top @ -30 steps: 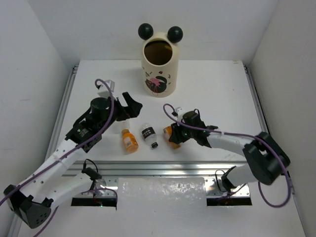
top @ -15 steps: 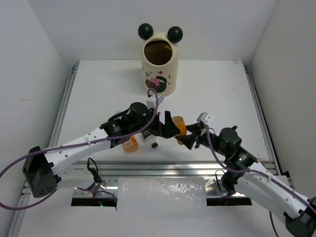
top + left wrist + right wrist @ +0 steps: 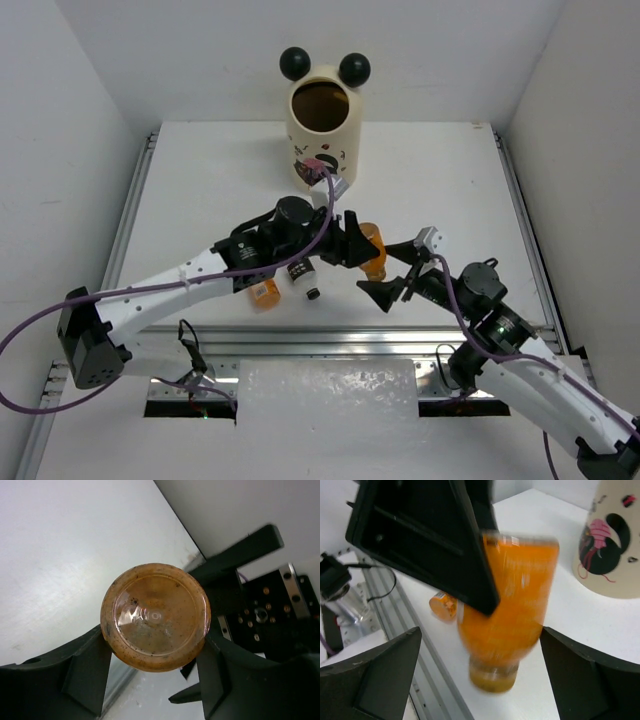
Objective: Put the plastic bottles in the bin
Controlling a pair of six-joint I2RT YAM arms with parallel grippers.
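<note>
Now, left claw (image 3: 360, 240) clamped on orange bottle (image 3: 374, 262), right claw (image 3: 396, 272) spread wide

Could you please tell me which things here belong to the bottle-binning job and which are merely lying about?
Part of the job:
- bin
- orange bottle, gripped by the left pincer
- second orange bottle, on the table
- clear dark-labelled bottle, on the table
- right pincer, open

Just lying about:
- metal rail
- silvery sheet

bottle (image 3: 372, 248): orange | bin (image 3: 322, 125): cream, pink-and-black print, black ears (image 3: 295, 63) | table (image 3: 440, 180): white
</note>
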